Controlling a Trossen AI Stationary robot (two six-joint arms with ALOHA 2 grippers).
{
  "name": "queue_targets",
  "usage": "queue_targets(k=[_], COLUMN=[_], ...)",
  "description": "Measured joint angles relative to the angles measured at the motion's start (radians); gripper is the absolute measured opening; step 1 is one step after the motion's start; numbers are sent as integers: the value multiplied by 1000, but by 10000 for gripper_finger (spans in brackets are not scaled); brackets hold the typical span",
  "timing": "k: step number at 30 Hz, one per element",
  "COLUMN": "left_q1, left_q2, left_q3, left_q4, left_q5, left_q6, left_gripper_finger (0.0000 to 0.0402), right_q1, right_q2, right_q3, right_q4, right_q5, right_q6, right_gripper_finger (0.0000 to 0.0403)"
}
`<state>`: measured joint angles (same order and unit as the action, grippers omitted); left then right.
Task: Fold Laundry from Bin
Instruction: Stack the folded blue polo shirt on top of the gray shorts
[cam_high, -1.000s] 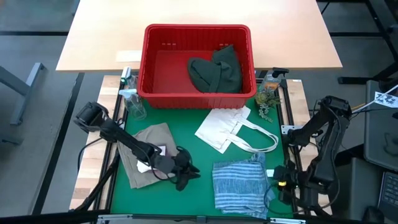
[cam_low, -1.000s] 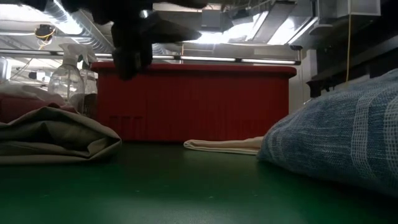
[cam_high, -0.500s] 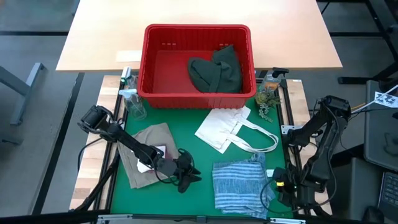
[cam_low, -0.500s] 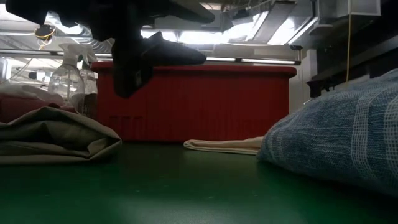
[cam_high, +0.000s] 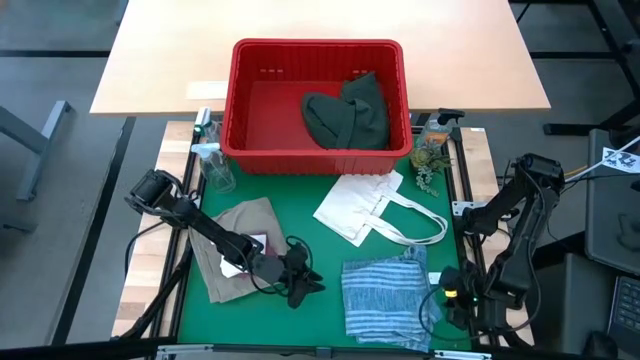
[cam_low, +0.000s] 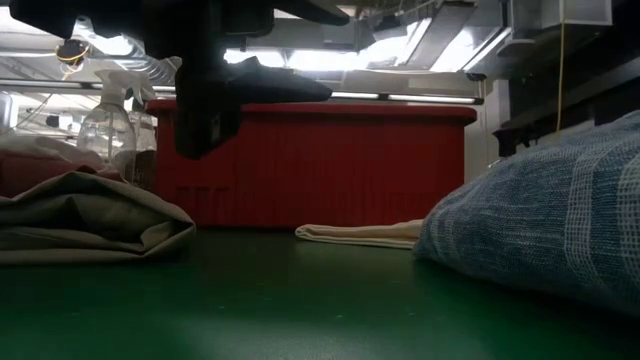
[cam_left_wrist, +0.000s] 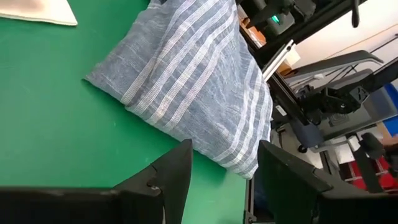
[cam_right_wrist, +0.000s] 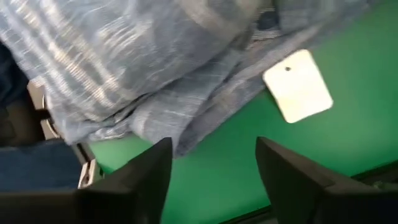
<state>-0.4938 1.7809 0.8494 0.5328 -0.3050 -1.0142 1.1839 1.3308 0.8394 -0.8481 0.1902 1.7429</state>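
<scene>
Status, biggest item first: the red bin (cam_high: 317, 100) sits at the far end of the green mat on your desk (cam_high: 330, 300), and it's not empty. The dark green garment (cam_high: 348, 112) is in its right half, bunched, so that piece isn't done.

Out on the mat:
- blue-white striped shirt (cam_high: 385, 295), near right, lying as a rough rectangle. Reads as folded, though the low view shows it puffy, not pressed flat.
- tan garment (cam_high: 240, 240), near left, folded into a rough rectangle.
- small white cloth (cam_high: 250, 248) on the tan piece's right edge, with something darker just under it. Could be the maroon cloth; you can't confirm from above.
- flat white tote bag (cam_high: 372, 208) between bin and shirt, handles looped out to the right. Not laundry, so ignore it.

My read: most pieces are out and folded, one garment left in the bin. Well past halfway, not finished.

Tools:
- left tool (cam_high: 297, 285) hangs above bare mat between the tan garment and the shirt, fingers apart, holding nothing. Its wrist view looks between them at the shirt (cam_left_wrist: 186, 87).
- right tool (cam_high: 445, 300) is at the shirt's right edge near the mat border, fingers apart, empty.

Writing: a small white tag (cam_right_wrist: 297, 86) lies on the mat just beside the shirt hem, showing blank. No brand or text readable anywhere, including on the spray bottle (cam_high: 212, 165) left of the bin.
</scene>
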Motion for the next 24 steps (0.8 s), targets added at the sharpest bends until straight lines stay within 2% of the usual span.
queue_targets(k=[6,13,18,20,24], left_q1=[-5,-2,-6,-5,-5], left_q2=[22,37,38,38,38], left_q3=[2,2,2,2,2], left_q4=[20,28,29,28,20], left_q5=[-1,-1,0,0,-1], left_q6=[-5,-6,-7,-9,-56], left_gripper_finger=[178,178,178,178,178], right_q1=[0,0,-9,-29,-93], right_q2=[0,0,-3,-1,10], right_q3=[-24,-166,-212,-212,-214], right_q4=[-4,189,215,210,216], right_q5=[30,63,124,117,32], right_q6=[191,325,397,402,375], right_gripper_finger=[279,284,285,285,285])
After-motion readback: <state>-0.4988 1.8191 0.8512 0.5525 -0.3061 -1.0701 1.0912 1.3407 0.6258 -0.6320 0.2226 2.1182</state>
